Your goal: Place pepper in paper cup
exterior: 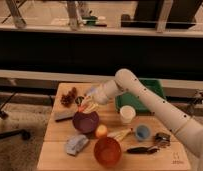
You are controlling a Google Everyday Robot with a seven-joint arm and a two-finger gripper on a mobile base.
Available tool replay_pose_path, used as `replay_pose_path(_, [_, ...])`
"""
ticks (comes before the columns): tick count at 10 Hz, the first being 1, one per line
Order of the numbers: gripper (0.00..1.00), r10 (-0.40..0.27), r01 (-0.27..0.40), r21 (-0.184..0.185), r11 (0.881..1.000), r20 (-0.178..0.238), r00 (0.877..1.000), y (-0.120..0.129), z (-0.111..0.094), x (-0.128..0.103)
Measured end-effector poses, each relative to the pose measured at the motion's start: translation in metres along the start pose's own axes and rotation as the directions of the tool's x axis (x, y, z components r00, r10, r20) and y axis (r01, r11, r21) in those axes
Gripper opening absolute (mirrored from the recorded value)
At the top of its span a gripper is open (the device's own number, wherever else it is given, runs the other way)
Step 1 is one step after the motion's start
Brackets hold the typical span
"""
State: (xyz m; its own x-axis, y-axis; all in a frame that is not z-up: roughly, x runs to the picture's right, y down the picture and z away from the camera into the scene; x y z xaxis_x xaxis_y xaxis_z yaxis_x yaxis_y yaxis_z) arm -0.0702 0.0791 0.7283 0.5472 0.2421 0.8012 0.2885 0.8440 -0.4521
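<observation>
My gripper (88, 106) hangs over the far rim of a dark purple bowl (85, 122) at the table's left centre, with the arm reaching in from the right. A small red-orange pepper (82, 108) shows at the fingertips, and the fingers look closed on it, just above the bowl. The off-white paper cup (127, 114) stands upright to the right of the gripper, in front of the green tray, about a bowl's width away from it.
A green tray (141, 98) sits at the back right. A round yellow-orange fruit (101, 131), a pale banana-like thing (120, 134), a blue cup (141, 132) and an orange bowl (107, 151) are in front. A brown cluster (70, 97), a dark bar (64, 116) and a grey cloth (76, 144) lie on the left.
</observation>
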Motion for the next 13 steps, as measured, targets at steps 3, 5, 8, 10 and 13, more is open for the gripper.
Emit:
replay_pose_path(3, [0.0, 0.019, -0.019, 0.024, 1.0, 0.0, 1.0, -0.006, -0.013, 0.011])
replay_pose_path(5, [0.0, 0.036, -0.036, 0.043, 0.998, 0.001, 0.999, -0.007, -0.025, 0.021])
replay_pose_path(8, [0.0, 0.064, -0.064, 0.069, 0.996, 0.002, 0.998, -0.006, -0.041, 0.038])
replay_pose_path(10, [0.0, 0.084, -0.084, 0.086, 0.993, 0.002, 0.996, -0.005, -0.053, 0.05])
replay_pose_path(13, [0.0, 0.115, -0.115, 0.118, 0.986, 0.007, 0.993, -0.003, -0.074, 0.069])
